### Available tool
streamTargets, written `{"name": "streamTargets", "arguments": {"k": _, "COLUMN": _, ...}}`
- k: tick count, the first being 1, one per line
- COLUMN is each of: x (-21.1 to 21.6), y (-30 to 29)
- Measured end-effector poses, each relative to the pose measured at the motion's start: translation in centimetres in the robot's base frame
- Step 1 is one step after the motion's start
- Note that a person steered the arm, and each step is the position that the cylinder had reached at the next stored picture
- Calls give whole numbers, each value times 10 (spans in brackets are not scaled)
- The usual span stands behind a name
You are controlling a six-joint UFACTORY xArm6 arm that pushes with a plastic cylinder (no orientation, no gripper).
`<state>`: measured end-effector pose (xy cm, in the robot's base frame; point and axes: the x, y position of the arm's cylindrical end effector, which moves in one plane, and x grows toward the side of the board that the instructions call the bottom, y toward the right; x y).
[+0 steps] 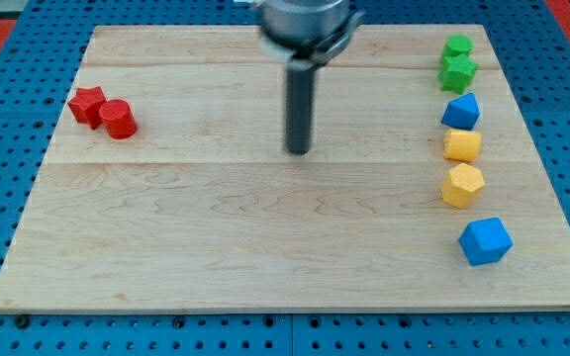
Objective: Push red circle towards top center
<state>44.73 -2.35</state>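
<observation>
At 9 o'clock of my tip (298, 150): two reds, red circle (119, 120) upright touching red star (87, 104); no pincer visible.

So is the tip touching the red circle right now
No, my tip stands mid-board, well apart from the red circle at the view's left.
</observation>
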Motion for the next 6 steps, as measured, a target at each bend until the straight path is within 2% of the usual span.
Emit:
{"name": "streamTargets", "arguments": {"k": 1, "x": 9, "y": -130}}
{"name": "streamTargets", "arguments": {"k": 2, "x": -31, "y": -224}}
{"name": "streamTargets", "arguments": {"k": 4, "x": -74, "y": -182}}
{"name": "streamTargets", "arguments": {"k": 5, "x": -115, "y": -173}}
{"name": "streamTargets", "arguments": {"k": 6, "x": -127, "y": -127}}
